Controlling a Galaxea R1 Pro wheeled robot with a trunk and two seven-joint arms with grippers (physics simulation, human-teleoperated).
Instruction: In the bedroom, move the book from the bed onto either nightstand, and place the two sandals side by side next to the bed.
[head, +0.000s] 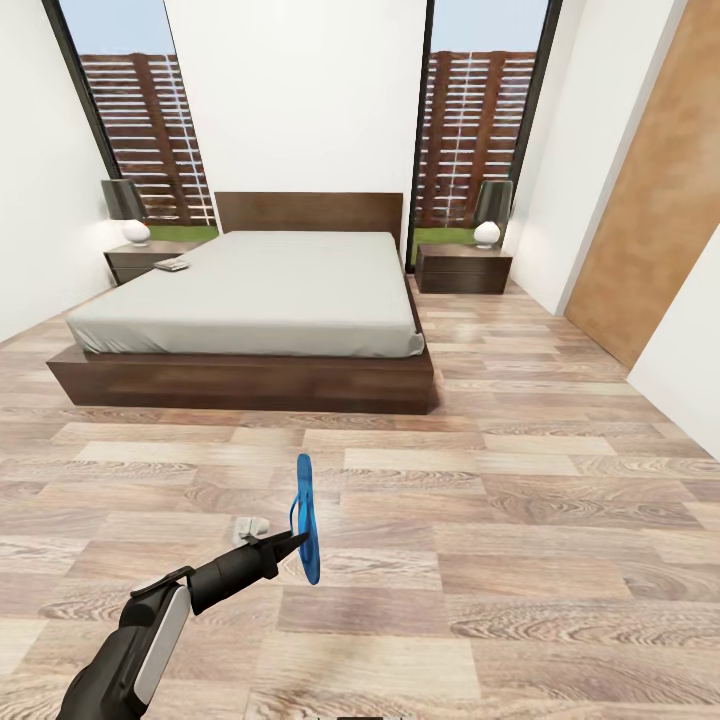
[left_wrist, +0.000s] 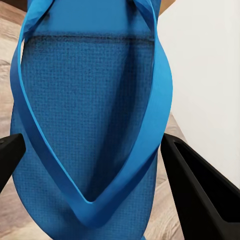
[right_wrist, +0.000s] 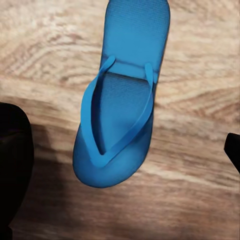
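1. The head view looks across a bedroom with white walls, a light wood-plank floor (head: 520, 520), two tall dark-framed windows and a brown wooden door (head: 655, 190) on the right wall.
2. A low bed (head: 250, 290) with a dark-brown frame and pale-grey mattress stands against the far wall, between two nightstands.
3. The left nightstand (head: 140, 262) holds a lamp with a white base and dark shade; a small flat object that may be the book (head: 172, 265) lies beside it on the mattress, too small to identify with certainty.
4. The right nightstand (head: 463, 268) holds a matching lamp (head: 490, 212).
5. The left arm reaches forward from the lower left, and the left gripper (head: 298, 543) grips a bright blue sandal (head: 306, 520) on edge, lifted above the floor, well short of the bed's foot.
6. In the left wrist view, that held sandal (left_wrist: 90, 125) sits strap side up between two black fingers (left_wrist: 200, 195), which press against its sides.
7. In the right wrist view, the second sandal (right_wrist: 122, 100) lies flat on the plank floor, straps up.
8. The right gripper (right_wrist: 125, 165) hangs above it with fingers spread wide on either side, touching nothing.
9. A small pale crumpled shape (head: 248, 527) shows on the floor just beside the left gripper; what it is cannot be told.
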